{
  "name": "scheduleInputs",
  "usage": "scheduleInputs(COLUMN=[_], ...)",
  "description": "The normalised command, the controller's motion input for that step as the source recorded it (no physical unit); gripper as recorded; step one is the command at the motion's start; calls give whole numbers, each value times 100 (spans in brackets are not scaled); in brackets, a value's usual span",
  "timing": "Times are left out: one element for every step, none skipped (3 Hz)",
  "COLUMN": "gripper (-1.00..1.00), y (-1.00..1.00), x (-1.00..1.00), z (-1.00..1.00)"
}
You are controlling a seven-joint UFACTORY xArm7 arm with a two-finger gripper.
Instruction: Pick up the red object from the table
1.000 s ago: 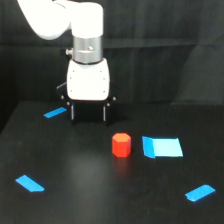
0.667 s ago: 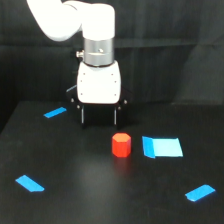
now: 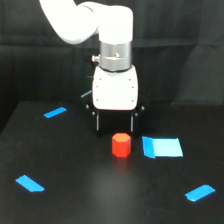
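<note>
The red object [image 3: 120, 144] is a small stubby red-orange block standing on the black table [image 3: 90, 190], just left of a large blue patch. My gripper [image 3: 115, 128] hangs under the white arm, directly behind and slightly above the block. Its two dark fingers [image 3: 98, 121] stand apart, open and empty, wider than the block. The fingertips end about level with the block's top, and I cannot tell whether they touch the table.
Flat blue patches lie on the table: a large one [image 3: 161, 147] right of the block, small ones at the back left [image 3: 55, 112], front left [image 3: 30, 183] and front right [image 3: 199, 191]. A black curtain hangs behind.
The arm has moved toward the exterior view's right and nearer the camera, so the gripper now stands just behind the red block. The block has not moved.
</note>
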Motion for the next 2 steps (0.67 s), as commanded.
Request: scheduleInputs(gripper=[96, 100], y=[-64, -52], x=[4, 0], z=[-12, -3])
